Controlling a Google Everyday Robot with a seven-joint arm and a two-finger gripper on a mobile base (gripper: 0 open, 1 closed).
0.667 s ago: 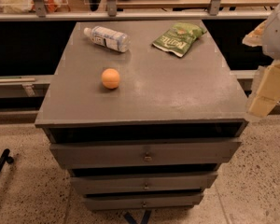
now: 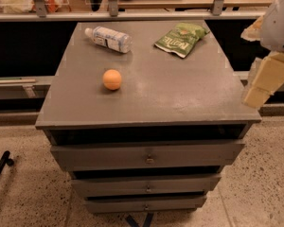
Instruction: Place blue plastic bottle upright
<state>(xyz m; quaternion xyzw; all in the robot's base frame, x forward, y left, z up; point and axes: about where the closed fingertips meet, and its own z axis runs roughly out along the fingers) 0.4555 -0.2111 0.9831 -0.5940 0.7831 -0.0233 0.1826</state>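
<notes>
a grey worktop (image 2: 180, 98) tops a cabinet of drawers (image 2: 146, 157), seen from the front and above. the bottle (image 2: 109, 39) lies on its side near the back left corner, its white cap pointing toward the left edge and its body angled toward the middle. an orange ball (image 2: 112, 79) sits in front of it, apart from it, on the left half. a green snack bag (image 2: 181, 39) lies flat near the back edge on the right, well apart from the bottle. the middle, the front strip and the whole right front of the worktop are bare. the gripper (image 2: 265, 82), cream-coloured under a white arm, hangs off the right edge, just beside the front right corner, far from the bottle. it touches nothing on the worktop. it cannot be told whether it is open or closed. speckled floor surrounds the cabinet.
</notes>
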